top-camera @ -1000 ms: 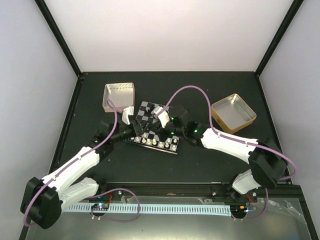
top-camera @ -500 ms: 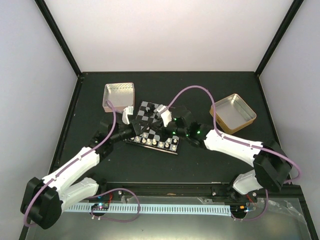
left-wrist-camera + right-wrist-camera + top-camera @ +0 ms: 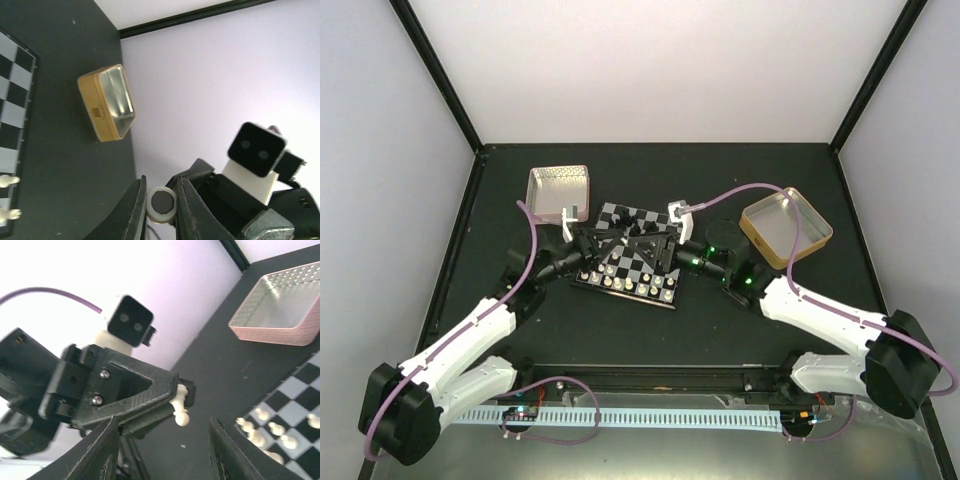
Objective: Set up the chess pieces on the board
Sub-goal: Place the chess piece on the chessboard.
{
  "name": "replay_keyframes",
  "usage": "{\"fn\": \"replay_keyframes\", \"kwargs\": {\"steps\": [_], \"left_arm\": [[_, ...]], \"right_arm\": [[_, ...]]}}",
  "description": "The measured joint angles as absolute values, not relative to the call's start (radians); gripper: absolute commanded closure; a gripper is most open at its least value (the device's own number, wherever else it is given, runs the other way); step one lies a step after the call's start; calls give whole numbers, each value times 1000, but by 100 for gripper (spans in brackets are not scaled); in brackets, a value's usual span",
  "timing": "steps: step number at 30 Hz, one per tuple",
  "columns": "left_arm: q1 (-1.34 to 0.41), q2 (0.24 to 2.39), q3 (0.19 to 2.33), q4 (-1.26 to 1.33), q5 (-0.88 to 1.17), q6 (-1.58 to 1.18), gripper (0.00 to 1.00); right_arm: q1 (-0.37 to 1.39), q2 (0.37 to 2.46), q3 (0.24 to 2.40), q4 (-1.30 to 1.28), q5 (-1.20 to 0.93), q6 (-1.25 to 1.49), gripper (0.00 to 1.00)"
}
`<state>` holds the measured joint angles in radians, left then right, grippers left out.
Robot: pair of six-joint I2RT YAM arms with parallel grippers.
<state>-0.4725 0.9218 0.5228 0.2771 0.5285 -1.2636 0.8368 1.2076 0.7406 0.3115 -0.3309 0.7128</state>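
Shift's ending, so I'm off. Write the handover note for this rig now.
Left gripper: shut on a white piece, held in the air.
Right gripper: open, empty, facing it.
Board: mid-table, white pieces standing along its near edge.
Pink tin and gold tin: both look empty.
Done: part of white's side.
To do: set the held piece, then the rest; black's side cannot be made out.

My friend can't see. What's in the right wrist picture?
A black left gripper pinches a small cream-white chess piece, lying sideways. Beyond it sit a pink square tin and the checkered chessboard with white pieces.
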Motion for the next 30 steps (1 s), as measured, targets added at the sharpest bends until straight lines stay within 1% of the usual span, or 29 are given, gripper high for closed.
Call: {"fn": "replay_keyframes", "kwargs": {"steps": [3,10,12,14,18,20,22,24,25,27,30], "left_arm": [[-472,922,523,326,530,-1350,96],[-472,922,523,427,532,-1486,96],[-472,922,522,443,532,-1506,96],[-472,922,519,463,532,-1525,96],[-472,922,506,480,532,-1548,96],[-472,922,500,482,532,-1554,96],[-472,922,497,482,532,-1557,96],[-472,922,494,486,532,-1561,96],[-472,922,493,488,532,-1563,96],[-472,922,489,490,532,-1566,96],[-472,923,485,497,532,-1570,96]], "right_arm": [[830,1214,741,376,-360,850,53],[828,1299,757,481,-444,1080,65],[828,1311,759,499,-455,1111,67],[828,1316,759,516,-463,1147,68],[828,1316,759,541,-465,1180,64],[826,1316,759,547,-461,1192,64],[823,1316,759,546,-454,1199,68],[820,1316,759,546,-447,1206,77],[818,1316,759,545,-445,1215,79],[814,1316,760,542,-439,1222,81],[810,1316,761,543,-435,1229,81]]}}
